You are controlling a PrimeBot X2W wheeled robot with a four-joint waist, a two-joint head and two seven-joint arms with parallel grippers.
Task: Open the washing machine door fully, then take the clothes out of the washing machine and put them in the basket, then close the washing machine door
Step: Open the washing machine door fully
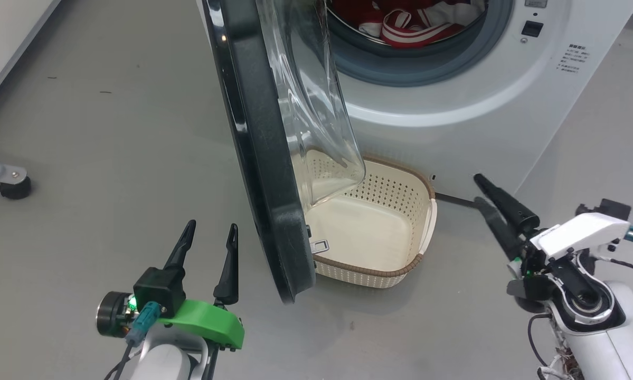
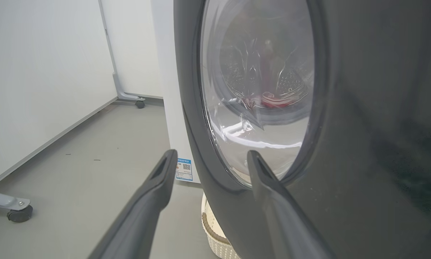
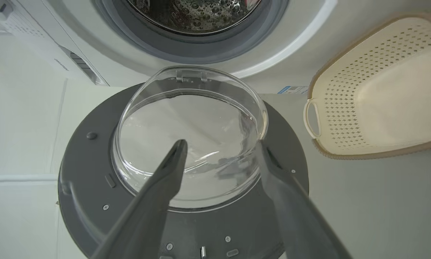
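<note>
Nearest, the left gripper (image 1: 213, 226) is spread wide and empty just left of the washing machine door (image 1: 258, 158). The right gripper (image 1: 479, 189), also spread and empty, faces its glass bowl. The door stands partly open, edge running near to far, bowl facing right, over the basket (image 1: 371, 271). Opening it fully seems the step in hand, calling for a leftward push. Farthest, the clothes (image 1: 411, 29) lie inside the washing machine (image 1: 453, 121).

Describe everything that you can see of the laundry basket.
The basket is small, cream, plastic-looking, with rows of holes in its walls, a brown woven-look rim and a loop handle at one end. It is empty and stands upright on the grey floor, before the washing machine. The open door hangs over part of it; whether they touch, I cannot tell.
</note>
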